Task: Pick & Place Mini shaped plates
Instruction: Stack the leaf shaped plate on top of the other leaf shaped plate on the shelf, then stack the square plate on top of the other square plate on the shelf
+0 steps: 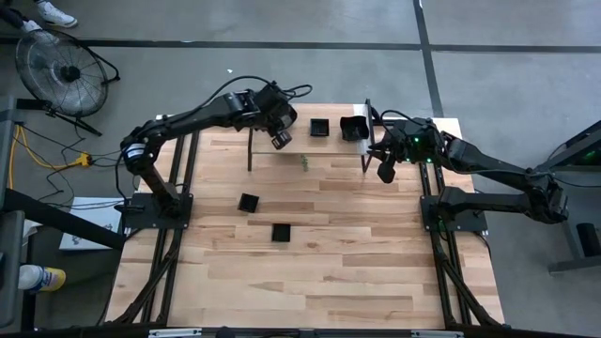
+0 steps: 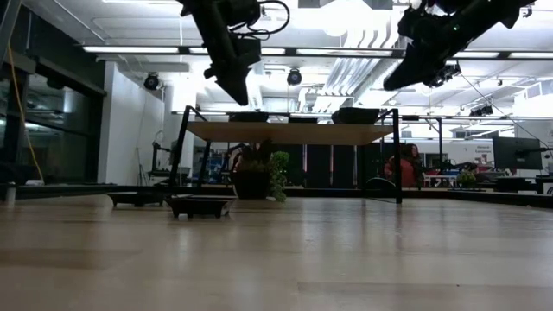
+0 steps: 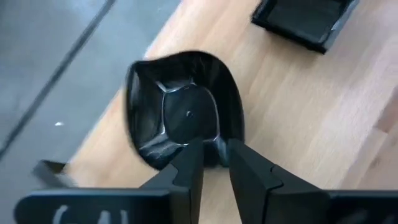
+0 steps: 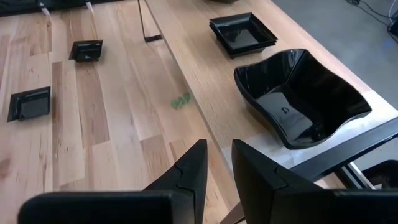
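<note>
A raised wooden shelf (image 1: 282, 150) stands at the table's far side. On it lie a square black mini plate (image 1: 319, 127) and a large wavy one (image 1: 354, 127). A rounded black plate (image 3: 180, 112) lies near the shelf's far edge, right in front of my left gripper (image 3: 216, 163). That gripper slants down over the shelf (image 1: 280, 139), its fingers slightly apart. My right gripper (image 1: 385, 169) hovers open beside the shelf's right end, with nothing between its fingers (image 4: 219, 163). Two more small square plates (image 1: 248, 202) (image 1: 281, 232) rest flat on the table. My left gripper's fingertips (image 3: 193, 155) stand on either side of the rounded plate's near rim (image 3: 214, 146), slanting down at it from the table's left. I cannot tell whether they touch the rim.
The shelf stands on thin dark legs (image 1: 249, 155) (image 1: 366, 155). A potted green plant stands on the table under the shelf. The near half of the table (image 1: 310, 282) is bare wood. A fan (image 1: 58, 73) stands on the floor beyond the far left corner.
</note>
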`<state>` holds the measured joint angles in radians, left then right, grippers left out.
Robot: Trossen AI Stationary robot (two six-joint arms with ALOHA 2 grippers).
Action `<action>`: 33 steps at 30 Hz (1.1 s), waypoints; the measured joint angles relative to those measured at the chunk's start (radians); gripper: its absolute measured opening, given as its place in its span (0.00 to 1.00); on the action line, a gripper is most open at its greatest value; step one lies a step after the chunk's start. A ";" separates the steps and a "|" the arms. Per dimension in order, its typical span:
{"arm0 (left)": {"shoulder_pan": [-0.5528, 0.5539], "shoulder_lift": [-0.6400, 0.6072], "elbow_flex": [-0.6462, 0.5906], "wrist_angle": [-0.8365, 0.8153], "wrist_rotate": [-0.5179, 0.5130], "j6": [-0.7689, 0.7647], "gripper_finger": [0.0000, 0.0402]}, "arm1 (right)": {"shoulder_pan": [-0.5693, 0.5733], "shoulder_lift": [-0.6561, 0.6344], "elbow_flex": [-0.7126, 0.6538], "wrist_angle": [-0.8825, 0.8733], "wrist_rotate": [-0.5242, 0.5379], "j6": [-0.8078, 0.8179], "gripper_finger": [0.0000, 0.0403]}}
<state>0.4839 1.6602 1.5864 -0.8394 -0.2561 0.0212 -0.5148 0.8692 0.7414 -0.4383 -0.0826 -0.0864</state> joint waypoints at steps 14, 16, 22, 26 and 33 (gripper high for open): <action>-0.020 -0.106 0.000 -0.128 -0.044 0.165 0.24 | 0.000 0.000 0.000 -0.011 0.000 0.007 0.17; -0.026 -0.131 0.000 -0.211 -0.043 0.178 0.24 | 0.000 0.000 0.000 -0.014 0.000 0.008 0.17; -0.097 -0.169 -0.007 -0.451 -0.112 0.074 0.24 | 0.000 0.000 0.000 -0.016 0.000 0.027 0.17; -0.157 -0.188 -0.082 -0.503 -0.119 -0.034 0.24 | 0.000 0.000 0.000 -0.019 0.000 0.045 0.17; -0.252 -0.221 -0.312 -0.490 -0.091 -0.219 0.24 | 0.000 0.000 0.000 -0.042 -0.005 0.045 0.17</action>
<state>0.2321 1.4389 1.2739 -1.3291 -0.3467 -0.1974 -0.5144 0.8692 0.7414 -0.4803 -0.0879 -0.0413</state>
